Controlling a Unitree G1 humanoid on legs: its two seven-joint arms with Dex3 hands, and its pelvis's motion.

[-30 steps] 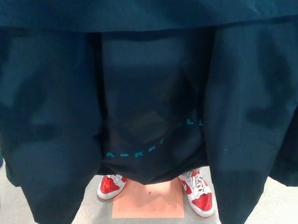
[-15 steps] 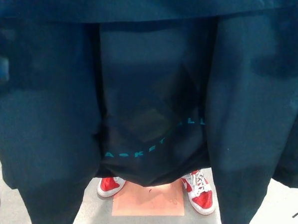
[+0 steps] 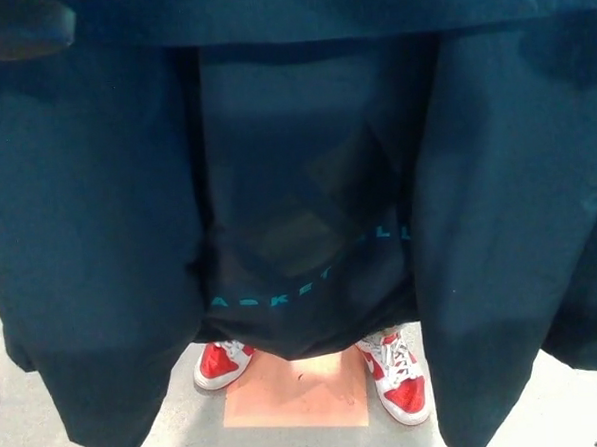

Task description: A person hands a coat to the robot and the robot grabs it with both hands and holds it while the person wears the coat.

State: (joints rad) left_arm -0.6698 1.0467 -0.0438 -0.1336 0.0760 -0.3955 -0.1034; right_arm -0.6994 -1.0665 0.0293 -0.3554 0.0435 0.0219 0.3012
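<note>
Two red-and-white sneakers (image 3: 395,381) stand at the far corners of an orange floor mat (image 3: 298,396), beneath the dark coat (image 3: 89,244) hanging across nearly the whole view. A black shape at the top left corner may be the left hand (image 3: 18,28); whether its fingers are apart or together cannot be told, and the right hand does not show. Pale floor (image 3: 579,409) lies open only along the lower edge, either side of the coat's hem.

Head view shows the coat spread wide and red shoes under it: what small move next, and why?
Probably keep moving the open hands toward the dark coat. It hangs with two sleeves either side of a lettered middle, and the person's red and white sneakers stand close between them on the orange floor mat, so the person seems to be holding it out. Neither hand holds it yet, so I would not stop here.
</note>
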